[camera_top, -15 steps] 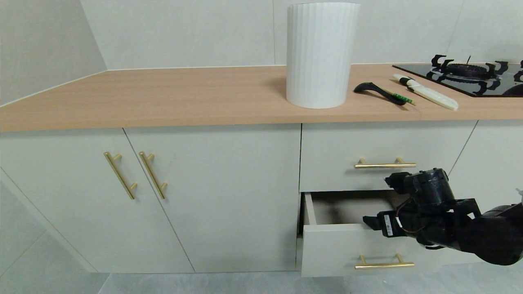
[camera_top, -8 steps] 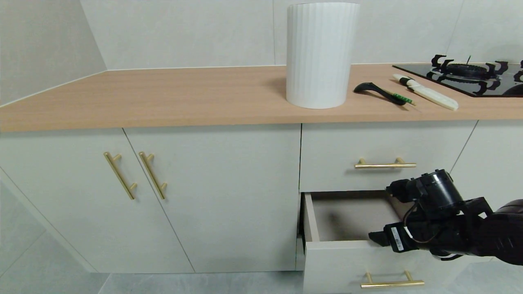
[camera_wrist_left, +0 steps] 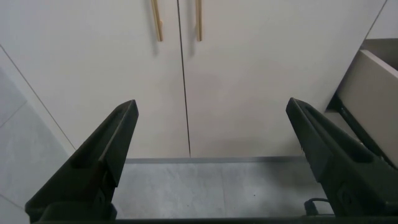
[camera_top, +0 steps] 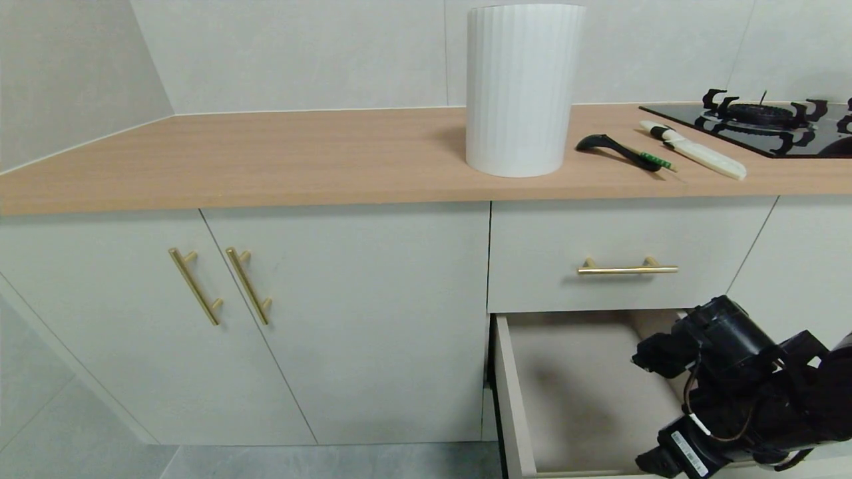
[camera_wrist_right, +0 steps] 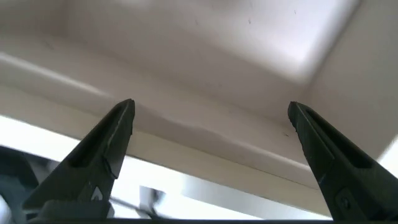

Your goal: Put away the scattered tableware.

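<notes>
A black ladle with a green-banded handle [camera_top: 622,152] and a white knife [camera_top: 695,156] lie on the wooden countertop [camera_top: 266,159], right of a tall white ribbed container [camera_top: 521,90]. The lower drawer [camera_top: 512,392] below them stands pulled far out, its beige inside bare. My right gripper [camera_wrist_right: 211,107] is open, with the drawer's front edge [camera_wrist_right: 205,140] running across between its fingers. Its wrist [camera_top: 725,346] hangs over the drawer's right side. My left gripper [camera_wrist_left: 211,107] is open with nothing between its fingers, low in front of the cabinet doors [camera_wrist_left: 249,74].
A black gas hob [camera_top: 765,120] sits at the counter's right end. The upper drawer [camera_top: 626,253] is closed, with a gold handle [camera_top: 627,269]. Two cabinet doors with gold handles [camera_top: 219,286] fill the left. Grey floor [camera_wrist_left: 205,190] lies below.
The lower drawer has slid much farther out toward me. My right arm has moved back with the drawer's front, which has dropped below the head view.
</notes>
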